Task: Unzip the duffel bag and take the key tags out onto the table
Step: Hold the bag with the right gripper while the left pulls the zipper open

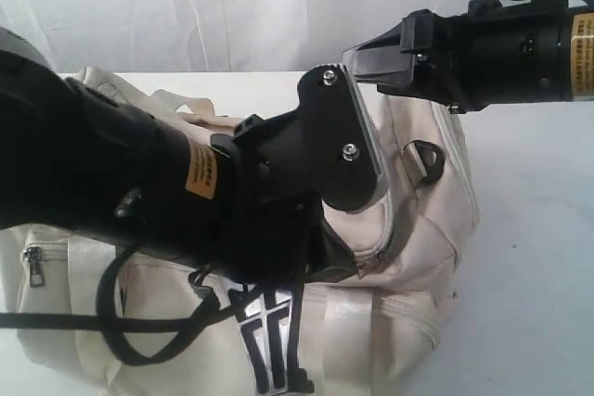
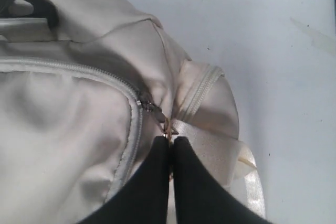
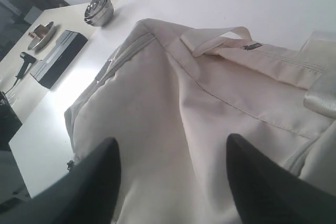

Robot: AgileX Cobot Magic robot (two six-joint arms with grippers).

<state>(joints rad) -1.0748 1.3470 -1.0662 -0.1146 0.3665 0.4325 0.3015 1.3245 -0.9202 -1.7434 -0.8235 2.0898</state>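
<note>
Here, the duffel bag [image 1: 408, 229] lies on the table [image 1: 538, 257]. One end is close to the far edge in the exterior view, and bare tabletop lies beside its other end.

Left: my left gripper [image 2: 170, 141] is nearly closed, its two black fingers [image 2: 149, 182] almost touching at the tips. They pinch the small metal zipper pull [image 2: 167, 126] at a rounded end corner of the bag. The pull runs from the slider [image 2: 147, 103] straight into my fingertips. The grey zipper teeth [image 2: 79, 69] leading up to the slider are closed. A shiny webbing strap [image 2: 210, 148] lies just beside the pinch, and a black D-ring [image 2: 26, 3] sits farther along the bag's top.

Right: my right gripper [image 3: 172, 141] stands wide apart with nothing between its fingers. It hangs above the cream fabric of the bag without touching it. In the exterior view it hovers over the bag's far end, just beyond my left wrist.

Background: stacked metal bowls [image 3: 98, 10] and a black box [image 3: 58, 56] rest on the table, well apart from the bag. The box is near an edge of the table.
</note>
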